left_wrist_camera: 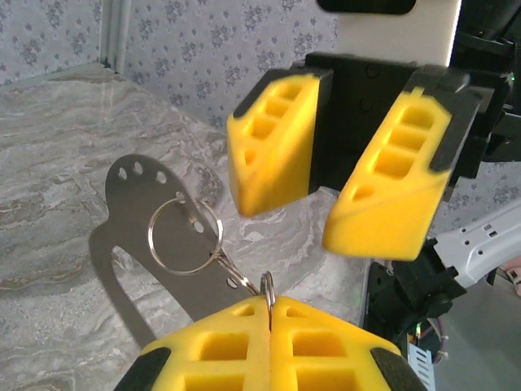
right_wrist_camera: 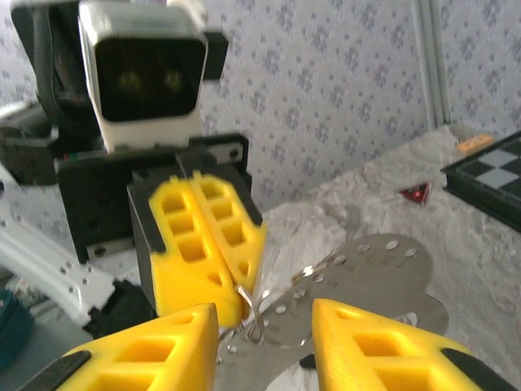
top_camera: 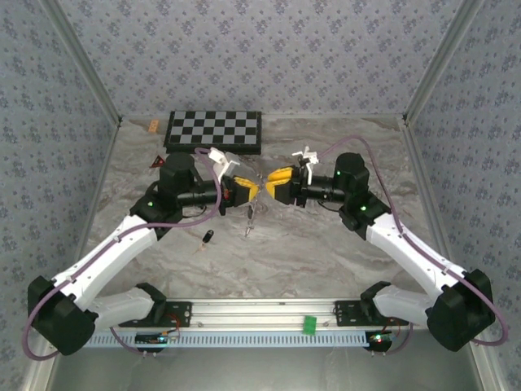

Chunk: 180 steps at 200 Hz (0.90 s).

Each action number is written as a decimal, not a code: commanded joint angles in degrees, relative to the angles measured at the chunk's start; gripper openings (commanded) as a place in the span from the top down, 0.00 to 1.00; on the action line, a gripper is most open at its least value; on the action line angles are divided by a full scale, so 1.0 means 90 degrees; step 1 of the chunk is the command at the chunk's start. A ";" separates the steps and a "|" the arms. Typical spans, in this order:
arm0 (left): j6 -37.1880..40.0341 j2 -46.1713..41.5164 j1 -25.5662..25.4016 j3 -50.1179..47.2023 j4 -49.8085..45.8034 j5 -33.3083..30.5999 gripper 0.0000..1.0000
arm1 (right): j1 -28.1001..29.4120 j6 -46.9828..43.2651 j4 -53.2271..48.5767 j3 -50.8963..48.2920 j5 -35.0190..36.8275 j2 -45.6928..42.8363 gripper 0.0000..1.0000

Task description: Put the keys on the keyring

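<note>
Two robot arms are present, a left arm [top_camera: 114, 248] and a right arm [top_camera: 407, 244]. Each carries one gripper, making two: the left gripper [top_camera: 255, 189] and the right gripper [top_camera: 271, 186]. Between them there are four yellow fingers [left_wrist_camera: 273, 138]. There is one keyring [left_wrist_camera: 183, 236], a thin silver wire loop, and one flat perforated metal tag [left_wrist_camera: 130, 220]. One key [top_camera: 209, 237] with a black head can be counted on the table; whether a second key is there cannot be told. There is also one checkerboard [top_camera: 214, 130], one small red triangle [top_camera: 155, 161], one small tan block [top_camera: 153, 126] and one green piece [top_camera: 309, 325].
</note>
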 commanded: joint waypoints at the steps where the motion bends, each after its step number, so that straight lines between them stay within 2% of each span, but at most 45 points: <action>1: 0.0226 0.0044 0.0037 0.0365 -0.0023 0.0330 1.00 | -0.0004 -0.0480 -0.0784 0.0294 -0.0376 0.0104 0.68; 151: 0.0274 0.0185 0.0030 0.0379 -0.0100 0.0555 1.00 | 0.0283 -0.0783 -0.1064 0.0747 -0.0604 0.0531 0.80; 172: 0.0265 0.0180 0.0038 0.0377 -0.0093 0.0575 1.00 | 0.0316 -0.0776 -0.1058 0.0780 -0.0644 0.0577 0.87; 180: 0.0265 0.0192 0.0035 0.0380 -0.0093 0.0577 1.00 | 0.0328 -0.0776 -0.1033 0.0778 -0.0649 0.0576 0.94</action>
